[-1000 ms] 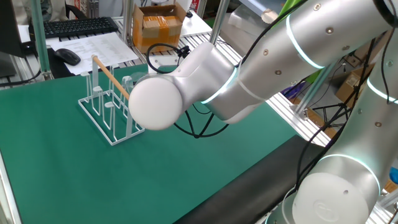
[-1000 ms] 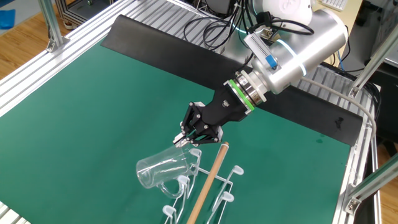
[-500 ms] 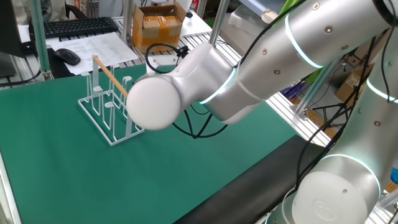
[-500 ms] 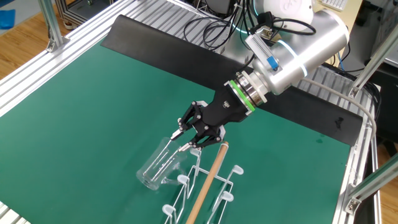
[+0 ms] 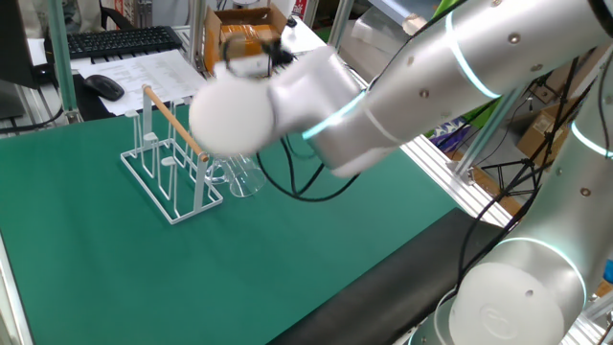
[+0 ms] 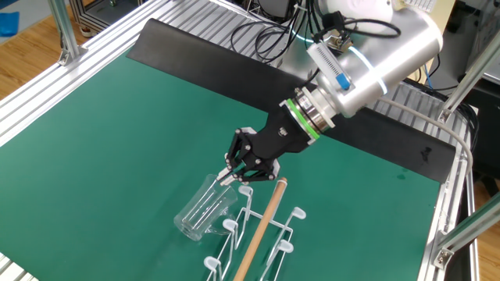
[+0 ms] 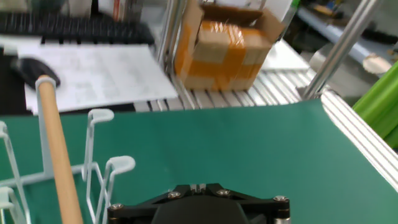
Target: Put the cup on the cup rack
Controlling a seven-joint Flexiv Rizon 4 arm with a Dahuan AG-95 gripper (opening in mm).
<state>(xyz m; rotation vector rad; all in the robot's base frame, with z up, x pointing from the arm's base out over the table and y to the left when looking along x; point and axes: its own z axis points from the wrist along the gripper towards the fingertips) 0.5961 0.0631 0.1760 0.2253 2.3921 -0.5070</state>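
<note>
The cup (image 6: 205,208) is a clear glass mug lying tilted against the outer pegs of the cup rack (image 6: 258,234), with its mouth toward the gripper. Whether a peg is inside it I cannot tell. In one fixed view the cup (image 5: 239,175) shows at the right side of the white wire cup rack (image 5: 168,158), under the blurred arm. My gripper (image 6: 229,176) is nearly shut, its tips just beside the cup's rim, with nothing visibly between them. In the hand view my nearly shut gripper (image 7: 198,186) looks over the rack's wooden rod (image 7: 59,155); the cup is out of sight there.
A cardboard box (image 7: 224,46), papers (image 7: 106,74), a mouse (image 5: 102,86) and a keyboard (image 5: 120,40) lie beyond the green mat. Black cables (image 5: 306,196) trail near the rack. Aluminium frame posts (image 7: 339,50) and rails edge the table.
The jaws opened and let go of the cup, which dropped to a tilt against the rack, then nearly shut again empty. The arm has barely moved.
</note>
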